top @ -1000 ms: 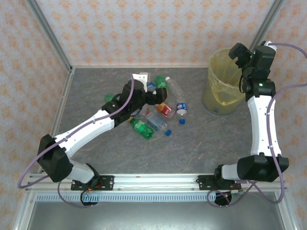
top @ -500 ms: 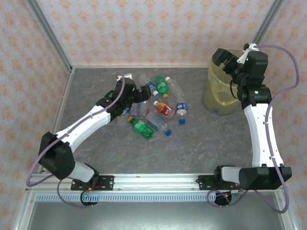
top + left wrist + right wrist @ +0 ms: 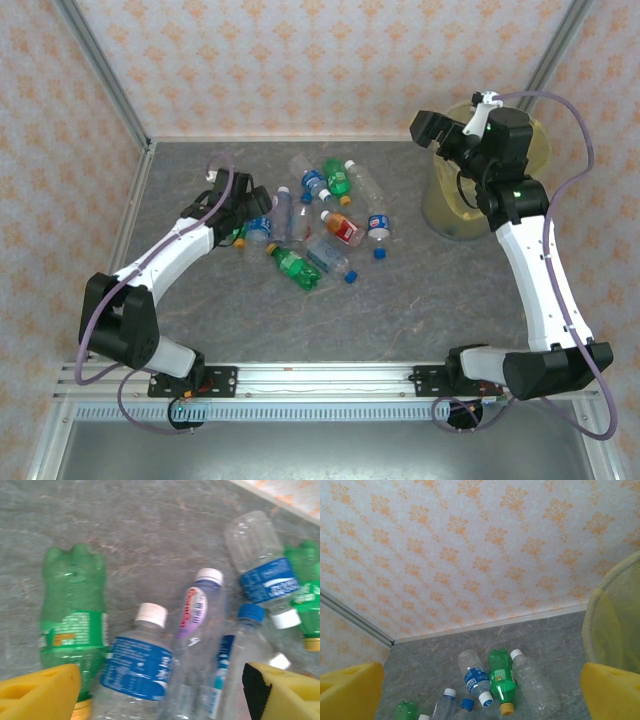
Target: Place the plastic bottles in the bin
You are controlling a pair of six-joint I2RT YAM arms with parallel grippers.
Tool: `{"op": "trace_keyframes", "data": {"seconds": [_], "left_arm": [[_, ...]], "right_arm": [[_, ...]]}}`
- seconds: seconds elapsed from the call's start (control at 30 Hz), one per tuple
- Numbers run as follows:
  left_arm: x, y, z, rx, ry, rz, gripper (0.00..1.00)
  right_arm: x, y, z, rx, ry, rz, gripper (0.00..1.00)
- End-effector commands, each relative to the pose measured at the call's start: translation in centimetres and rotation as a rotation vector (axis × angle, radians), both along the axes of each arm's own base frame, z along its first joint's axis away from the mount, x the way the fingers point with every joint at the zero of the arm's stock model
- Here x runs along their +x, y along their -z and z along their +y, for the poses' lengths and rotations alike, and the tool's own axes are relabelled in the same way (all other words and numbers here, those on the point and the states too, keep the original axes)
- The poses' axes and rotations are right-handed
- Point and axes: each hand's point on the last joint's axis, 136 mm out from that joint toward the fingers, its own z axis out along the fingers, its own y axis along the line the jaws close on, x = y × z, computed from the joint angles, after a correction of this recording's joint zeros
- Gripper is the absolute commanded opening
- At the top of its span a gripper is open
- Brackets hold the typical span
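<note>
Plastic bottles point(image 3: 320, 225) lying flat in a loose heap on the grey counter point(image 3: 400, 310), mid-counter toward 11 o'clock in the top view, long axes crossing at many angles. In the left wrist view: green bottle point(image 3: 75, 625) lengthwise from 12 to 6 o'clock, base at 12, orange cap at 6. Just beside it at 3 o'clock, blue-labelled bottle point(image 3: 137, 667), white cap toward 12. Next over, purple-labelled bottle point(image 3: 194, 617), white cap likewise toward 12. Clear or green plastic, with blue, white or orange caps.

Blue-capped bottle at 4 o'clock of the heap.

Bin point(image 3: 447, 215) upright at 2 o'clock of the counter, well apart from the heap, lined with a translucent yellow bag; contents hard to tell.

Left claw point(image 3: 160, 685) spread wide at the heap's 9 o'clock end, several bottles below its fingers. Right claw point(image 3: 481, 692) released, grasping nothing, near the bin's rim at its 10 o'clock.
</note>
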Motion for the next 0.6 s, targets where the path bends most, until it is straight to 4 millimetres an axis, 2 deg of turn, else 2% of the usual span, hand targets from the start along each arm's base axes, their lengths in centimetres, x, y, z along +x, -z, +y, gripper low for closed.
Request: {"op": "trace_keyframes", "data": {"seconds": [0.0,0.1,0.27,0.57], "left_arm": [[-1.1,2.1,2.3,0.029,-0.038,0.065,0.82],[-1.5,3.7,3.4,-0.009,-0.053,0.098,0.8],[-2.1,6.2,3.7,-0.078,-0.042,0.159,0.72],[-2.7,8.9,4.6,-0.11,-0.051,0.218,0.66]], "right_arm": [[-0.2,-0.3,0.2,-0.029,-0.016,-0.014,1.0],[-0.3,-0.4,0.2,-0.034,-0.016,-0.015,1.0],[-0.9,-0.6,0.0,-0.048,-0.013,-0.015,1.0],[-1.5,-0.2,-0.4,-0.063,0.002,-0.013,1.0]]}}
